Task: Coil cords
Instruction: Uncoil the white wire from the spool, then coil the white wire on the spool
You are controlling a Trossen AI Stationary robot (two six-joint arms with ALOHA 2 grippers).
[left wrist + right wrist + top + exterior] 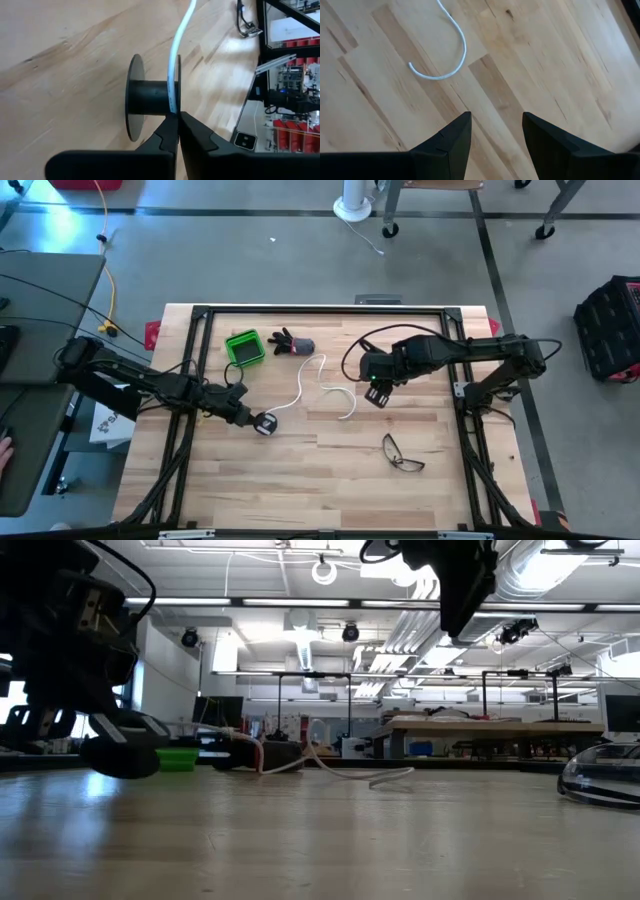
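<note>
White cord (173, 75) pinched at black reel (145, 97) by left gripper (177, 120) — right gripper (492, 132) partly open, empty, above table (330, 470).

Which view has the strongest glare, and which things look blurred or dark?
Low view: bright ceiling lights glare; the left gripper near the reel is a dark, blurred silhouette, and the table reflects light. Left wrist view: the reel is sharp, the room behind soft. High view: even light.

Wood table (330, 480) w/ cord (318, 385), glasses (402, 454)

Bright ceiling glare, backlit dark foreground
</note>
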